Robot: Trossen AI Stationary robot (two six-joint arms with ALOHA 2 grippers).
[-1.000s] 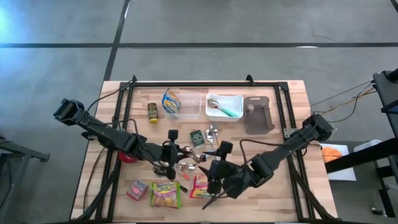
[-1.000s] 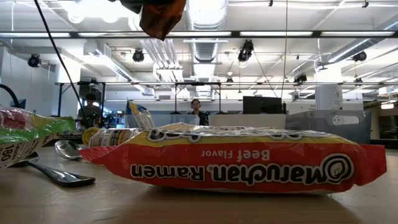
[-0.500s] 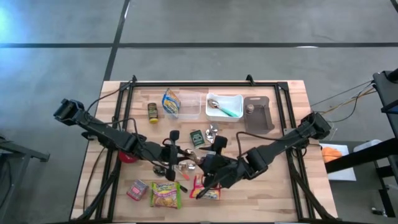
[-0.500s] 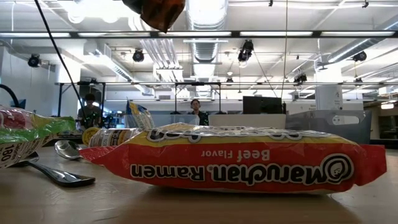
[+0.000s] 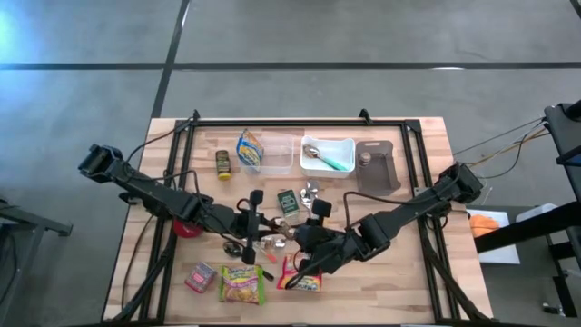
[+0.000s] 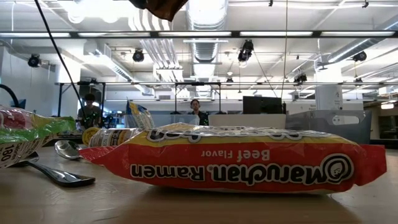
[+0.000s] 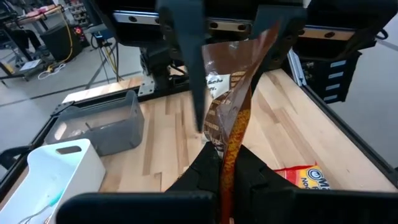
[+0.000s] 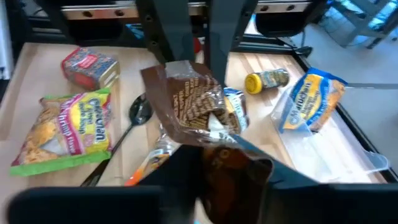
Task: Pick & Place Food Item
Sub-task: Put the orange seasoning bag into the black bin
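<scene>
Both arms meet over the middle of the wooden table (image 5: 408, 145), holding one brown snack wrapper (image 7: 231, 109) between them, above the tabletop. The left gripper (image 5: 257, 234) reaches in from the left side and is clamped shut on one end of the wrapper; in the left wrist view the crinkled brown foil runs straight up out of its closed fingers (image 7: 200, 177). The right gripper (image 5: 304, 247) comes in from the right, and its fingers (image 8: 231, 31) stand close on either side of the wrapper's other end in the right wrist view; whether they press it firmly is hard to say, since the foil hides the tips. In the low view only the wrapper's bottom corner shows at the top edge.

Under the grippers lies a red and yellow Maruchan beef ramen packet (image 5: 296, 275), flat on the wood near the front edge. Left of it sit a green and yellow noodle packet (image 5: 241, 284) and a small red packet (image 5: 200, 276). A black spoon (image 6: 59, 174) lies just beside them.

Towards the back stand a yellow-lidded jar (image 5: 222, 164), a clear bin (image 5: 281, 159) with a blue and yellow Maruchan ramen packet leaning in it, a white tray (image 5: 345, 145) holding a teal utensil (image 5: 334, 161), and a grey tray (image 5: 381, 177).
</scene>
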